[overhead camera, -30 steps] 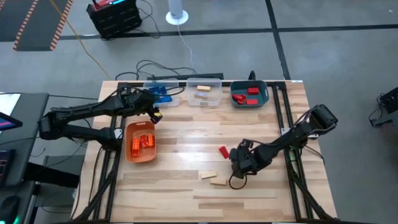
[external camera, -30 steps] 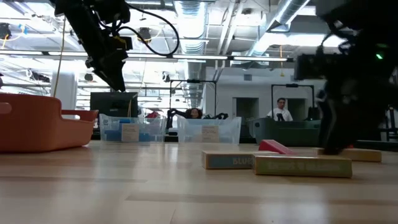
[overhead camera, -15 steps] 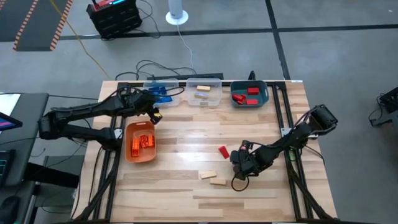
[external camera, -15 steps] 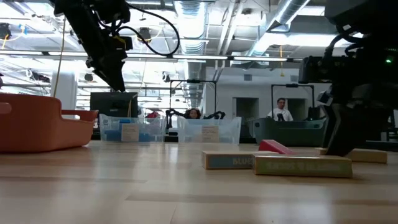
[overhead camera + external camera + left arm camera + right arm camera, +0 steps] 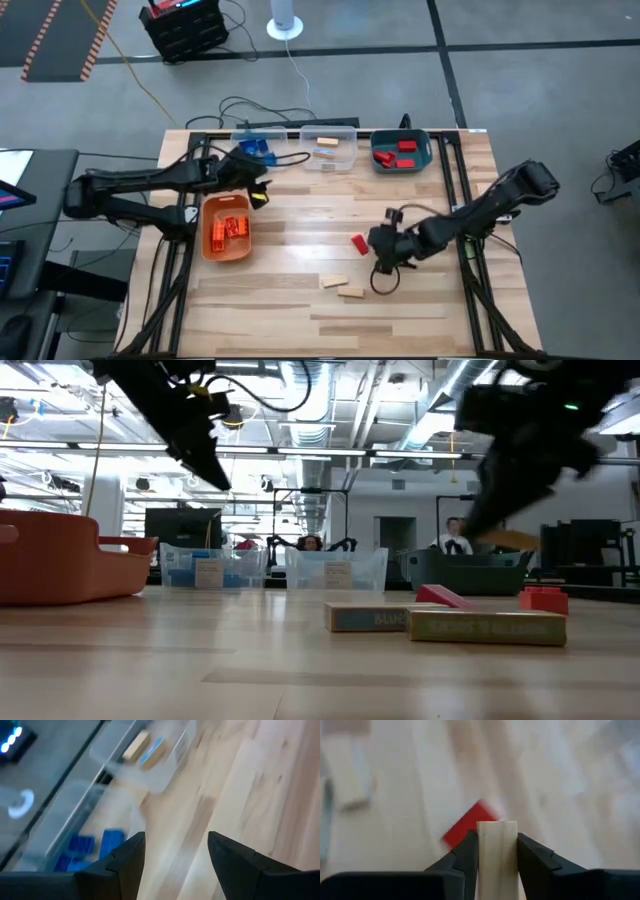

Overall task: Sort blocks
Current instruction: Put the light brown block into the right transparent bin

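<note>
Since the earlier frames the right gripper (image 5: 381, 243) has come up off the table with a tan block and shifted toward 12 o'clock; the left gripper (image 5: 258, 186) has swung toward 3 o'clock, off the blue bin (image 5: 262, 150).

High view: right gripper hangs just at 3 o'clock of a loose red block (image 5: 359, 243); two tan blocks (image 5: 342, 286) lie at its 7 o'clock; orange bin (image 5: 226, 228) holds orange blocks; clear bin (image 5: 329, 148) holds tan ones; teal bin (image 5: 402, 150) holds red ones.

Low view: right gripper (image 5: 500, 525) is raised, the tan block (image 5: 506, 539) lifted clear of the table; two tan blocks (image 5: 445, 622) and a red block (image 5: 543, 600) rest on the wood.

Left wrist view: fingers (image 5: 125, 859) stand apart, nothing between them; blue blocks (image 5: 92, 849) in their bin beyond.

Right wrist view: fingers (image 5: 466, 851) clamped on the upright tan block (image 5: 496, 851); red block (image 5: 471, 822) below it on the table.
</note>
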### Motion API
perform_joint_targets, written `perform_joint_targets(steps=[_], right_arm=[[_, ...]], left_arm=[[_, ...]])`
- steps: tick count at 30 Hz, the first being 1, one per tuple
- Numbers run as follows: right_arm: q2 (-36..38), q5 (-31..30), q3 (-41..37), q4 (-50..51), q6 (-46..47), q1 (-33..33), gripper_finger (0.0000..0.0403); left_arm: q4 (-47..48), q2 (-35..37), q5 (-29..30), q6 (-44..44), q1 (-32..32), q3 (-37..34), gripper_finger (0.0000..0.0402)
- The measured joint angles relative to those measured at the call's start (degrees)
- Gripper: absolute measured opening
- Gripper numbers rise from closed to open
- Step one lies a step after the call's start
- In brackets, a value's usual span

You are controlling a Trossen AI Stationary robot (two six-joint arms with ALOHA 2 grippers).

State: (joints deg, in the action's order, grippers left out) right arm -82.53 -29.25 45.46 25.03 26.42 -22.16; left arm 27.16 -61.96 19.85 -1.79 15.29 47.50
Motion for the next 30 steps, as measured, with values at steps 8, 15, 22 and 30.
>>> perform_joint_targets(steps=[8,15,22,30], right_arm=[[3.6,0.3,-1.9,-17.4,-21.7,13.9,0.0131],[-1.7,13.7,-1.8,-38.7,-36.2,29.9,0.0135],[-12.9,27.1,8.0,-43.4,-38.0,44.3,0.0135],[-28.6,29.8,29.6,-28.5,-42.0,49.4,0.0135]], left_arm=[[-9.8,-5.5,0.7,-0.8,-0.9,0.0,0.0211],[-19.1,-9.6,8.7,7.8,-3.1,-0.1,0.0211],[-32.9,-10.4,10.4,5.9,-4.1,0.0,0.0211],[-31.4,-10.5,10.1,4.0,-4.9,-0.1,0.0211]])
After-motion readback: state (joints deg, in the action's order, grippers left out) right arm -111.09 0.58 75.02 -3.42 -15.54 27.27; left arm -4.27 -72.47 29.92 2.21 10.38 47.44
